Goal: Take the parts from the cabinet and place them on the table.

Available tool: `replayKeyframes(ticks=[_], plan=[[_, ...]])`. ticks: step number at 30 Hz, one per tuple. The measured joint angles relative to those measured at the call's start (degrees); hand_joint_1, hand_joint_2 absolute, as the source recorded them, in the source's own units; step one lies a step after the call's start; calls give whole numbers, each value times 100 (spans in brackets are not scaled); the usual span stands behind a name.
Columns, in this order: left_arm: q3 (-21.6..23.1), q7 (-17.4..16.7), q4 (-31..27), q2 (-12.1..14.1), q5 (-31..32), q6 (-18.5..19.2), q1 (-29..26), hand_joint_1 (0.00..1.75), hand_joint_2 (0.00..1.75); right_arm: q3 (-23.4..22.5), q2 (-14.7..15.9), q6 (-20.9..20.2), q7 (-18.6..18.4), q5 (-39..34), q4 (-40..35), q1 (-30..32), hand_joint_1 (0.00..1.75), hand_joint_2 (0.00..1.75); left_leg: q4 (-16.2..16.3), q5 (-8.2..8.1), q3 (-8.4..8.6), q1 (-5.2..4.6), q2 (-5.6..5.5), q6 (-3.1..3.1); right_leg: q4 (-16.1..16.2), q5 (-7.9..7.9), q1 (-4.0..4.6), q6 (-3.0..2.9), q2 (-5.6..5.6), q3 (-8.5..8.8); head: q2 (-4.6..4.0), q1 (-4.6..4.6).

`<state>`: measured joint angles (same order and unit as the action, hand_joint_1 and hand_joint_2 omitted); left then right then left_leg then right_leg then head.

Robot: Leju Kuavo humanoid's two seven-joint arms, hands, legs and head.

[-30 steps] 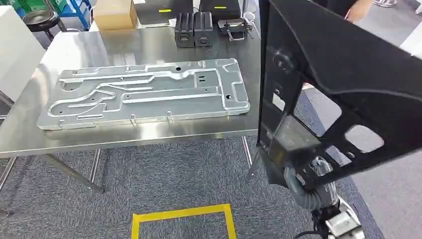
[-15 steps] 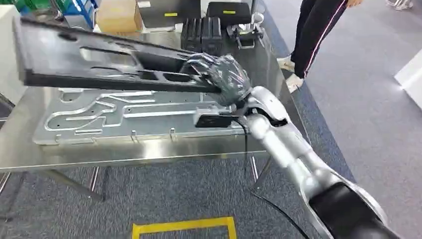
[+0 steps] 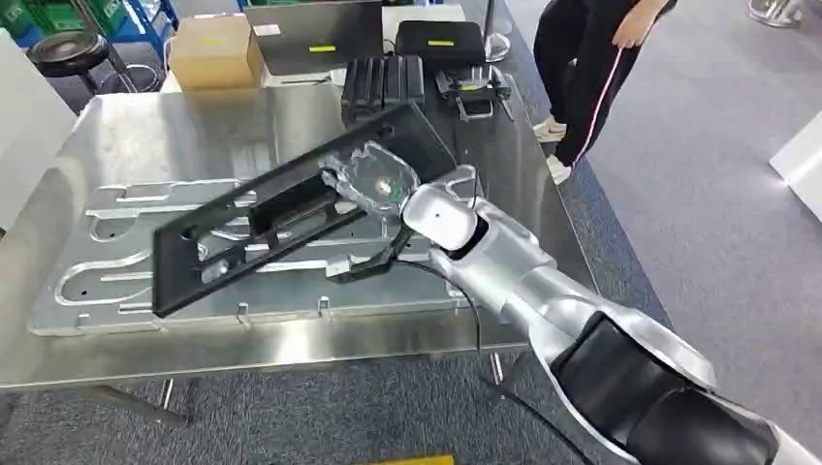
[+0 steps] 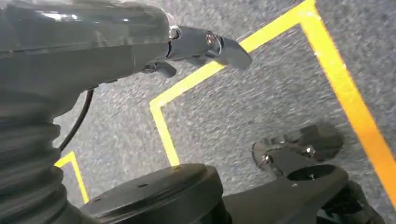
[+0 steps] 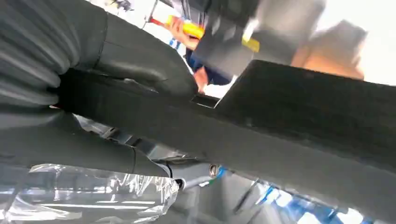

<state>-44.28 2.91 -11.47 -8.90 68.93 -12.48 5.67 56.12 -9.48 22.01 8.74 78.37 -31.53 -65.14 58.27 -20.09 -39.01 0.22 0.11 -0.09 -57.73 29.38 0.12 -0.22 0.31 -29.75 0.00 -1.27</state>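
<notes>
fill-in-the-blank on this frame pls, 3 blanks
1. The black frame is held by the robot's ____ hand.
2. Under the frame, on the steel table, lies a large ____ plate.
3. The left hand hangs over grey carpet marked with ____ tape.

Missing words: right; metal; yellow

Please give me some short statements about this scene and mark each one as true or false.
1. The right hand grips the black panel. True.
2. The black panel is above the silver plate. True.
3. The cardboard box lies on the floor. False: it stands at the table's far edge.
4. The left hand holds a part. False: it hangs empty above the carpet.
5. A person stands by the table's far right corner. True.
</notes>
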Motion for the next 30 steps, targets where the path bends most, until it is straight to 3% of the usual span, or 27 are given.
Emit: replayKeyframes(ticks=[1, 3, 4, 6, 7, 8, 9, 10, 12, 13, 16, 17, 18, 19, 22, 23, 24, 25, 27, 28, 29, 30], plan=[[20, 22, 0, 0, 40, -20, 8, 0, 175, 62, -18, -62, -53, 75, 121, -1, 0, 0, 9, -27, -1, -2, -10, 31, 16, 21, 3, 26, -12, 33, 0, 6], [72, 74, 0, -6, 131, -70, 22, 0, 175, 134, -88, -244, -198, 147, 334, -18, 0, 0, -59, -36, 85, 50, -8, 87, -24, 125, -16, 92, -8, 63, 0, 2], [105, 70, 0, -4, 186, -105, 24, 0, 175, 154, -86, -385, -289, 156, 462, -43, 0, 0, -70, -65, 120, 45, -6, 134, -306, 278, -20, 119, -9, -59, 0, 9], [164, 55, 0, -4, 239, -149, 27, 0, 175, 180, -79, -705, -455, 138, 720, -53, 0, 0, -70, -118, 148, 33, -9, 182, -1302, 664, -34, 172, -9, -638, 0, 6], [173, 55, 0, -4, 234, -164, 26, 0, 175, 182, -37, -849, -518, 107, 845, -35, 0, 0, -68, -142, 159, 28, -20, 190, -1699, 751, -37, 184, -11, -914, 0, 6], [179, 55, 0, -4, 225, -177, 23, 0, 175, 182, 2, -910, -549, 86, 945, -13, 0, 0, -61, -166, 176, 26, -45, 196, -1872, 701, -38, 182, -10, -1100, 0, 6], [190, 55, 0, -4, 219, -186, 21, 0, 0, 182, 39, -938, -568, 75, 1022, -3, 0, 0, -53, -197, 204, 20, -69, 194, -1752, 494, -35, 169, -10, -1143, 0, 6], [195, 50, 0, -4, 201, -190, 12, 0, 0, 182, 94, -1004, -601, 48, 1094, -10, 0, 0, -43, -234, 252, 1, -91, 187, -1345, 150, -25, 132, -8, -1044, 0, 6], [193, 96, 0, -7, 107, -157, -26, 0, 0, 158, 122, -1157, -695, -65, 1190, -34, 0, 0, -40, -311, 363, -30, -82, 173, -306, -521, 19, 10, -15, -687, 0, 6], [193, 87, 11, -4, 118, -127, -49, 0, 0, 129, 168, -1200, -717, -118, 1245, -39, 0, 0, -27, -339, 371, -63, -64, 156, -122, -530, 49, -45, -17, -594, 0, 4], [193, 13, 11, 39, 118, -79, -58, 0, 0, 55, 218, -1349, -824, -218, 1334, -55, 0, 0, -49, -351, 366, -44, -64, 96, -39, -518, 63, -66, -26, -594, 0, 6], [193, -13, 11, 39, 101, -61, -68, 0, 0, 7, 242, -1423, -905, -275, 1356, -66, 0, 0, -62, -341, 386, -57, -65, 66, 3, -542, 45, -92, -29, -574, 0, 6], [190, -37, 11, 57, 71, -61, -72, 0, 0, -43, 253, -1493, -981, -329, 1365, -73, 0, 0, -45, -405, 372, -73, -61, 46, 102, -586, -47, -109, -50, -512, 0, 6], [186, -63, 11, 63, 57, -59, -109, 0, 0, -85, 266, -1528, -1030, -373, 1378, -78, 0, 0, 115, -555, 343, -71, -55, -2, 135, -614, -44, -117, -47, -482, 0, 6], [184, -65, 11, 68, 51, -57, -139, 0, 0, -282, 369, -1675, -1167, -572, 1435, -57, 0, 0, 1402, -1221, -184, 15, -51, -92, 121, -622, -47, -129, -52, -494, 0, 4], [179, -54, 11, 72, 48, -50, -147, 0, 0, -381, 454, -1683, -1189, -618, 1456, -30, 0, 0, 1672, -1289, -295, 37, -50, -120, 111, -622, -48, -128, -76, -502, 0, 4], [175, -52, 11, 79, 44, -50, -161, 0, 0, -454, 511, -1683, -1189, -638, 1470, -8, 0, 0, 1672, -1225, -283, 59, -45, -138, 94, -621, -54, -125, -89, -513, 0, 4], [173, -50, 11, 83, 38, -48, -177, 0, 0, -519, 572, -1681, -1191, -642, 1487, 2, 0, 0, 1369, -1031, -118, 90, -42, -166, 67, -619, -70, -113, -94, -535, 0, 4], [166, -48, 11, 98, 33, -48, -196, 0, 0, -613, 633, -1681, -1191, -655, 1507, -2, 0, 0, 327, -580, 466, 147, -39, -203, -13, -606, -101, -63, -70, -577, 0, 4], [162, -48, 11, 101, 20, -42, -190, 0, 0, -646, 642, -1681, -1198, -666, 1507, -4, 0, 0, 38, -645, 606, 156, -43, -205, -53, -603, -93, -17, -54, -612, 0, 4], [147, -48, 11, 105, 0, -29, -188, 0, 0, -703, 677, -1661, -1220, -701, 1509, -5, 0, 0, 31, -585, 592, 108, -71, -126, -96, -615, -76, 32, -26, -651, 0, 6], [134, -50, 11, 105, -6, -13, -184, 0, 0, -762, 710, -1582, -1209, -765, 1509, 6, 0, 0, 59, -575, 559, 100, -69, -101, -76, -649, -79, 82, -28, -669, 0, 4]])
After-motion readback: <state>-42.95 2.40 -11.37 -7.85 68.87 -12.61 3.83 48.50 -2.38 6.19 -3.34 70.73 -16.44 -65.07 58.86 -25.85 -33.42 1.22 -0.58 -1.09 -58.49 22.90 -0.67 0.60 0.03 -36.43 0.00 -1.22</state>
